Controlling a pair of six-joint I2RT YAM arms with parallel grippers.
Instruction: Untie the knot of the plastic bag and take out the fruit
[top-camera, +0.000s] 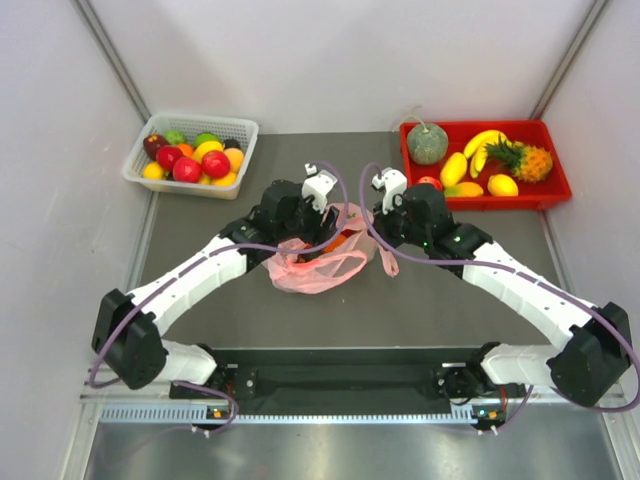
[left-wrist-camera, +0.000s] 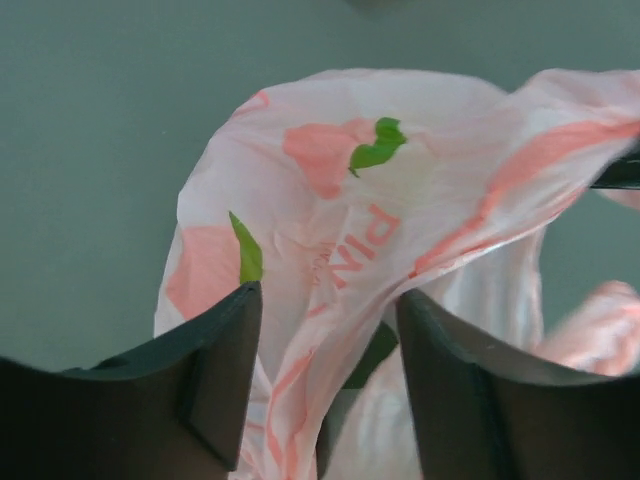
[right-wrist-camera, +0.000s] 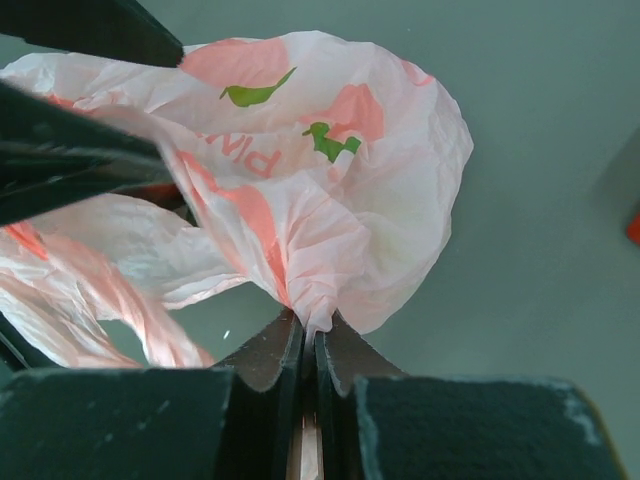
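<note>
The pink plastic bag (top-camera: 318, 264) lies crumpled on the grey table between my two arms. My left gripper (left-wrist-camera: 328, 300) reaches down onto its left side, jaws apart, with a loose fold of the printed film (left-wrist-camera: 340, 240) standing between them and touching neither pad. On the other side, my right gripper (right-wrist-camera: 308, 325) is shut on a gathered pinch of the bag (right-wrist-camera: 320, 250). The fruit stays mostly hidden inside; only an orange-red patch (top-camera: 338, 241) shows at the bag's mouth in the top view. I cannot make out the knot.
A white basket (top-camera: 200, 119) of mixed fruit stands at the back left. At the back right a red tray (top-camera: 520, 202) holds a grey-green melon (top-camera: 427, 145), bananas and a pineapple (top-camera: 527, 160). White walls close in the back and sides.
</note>
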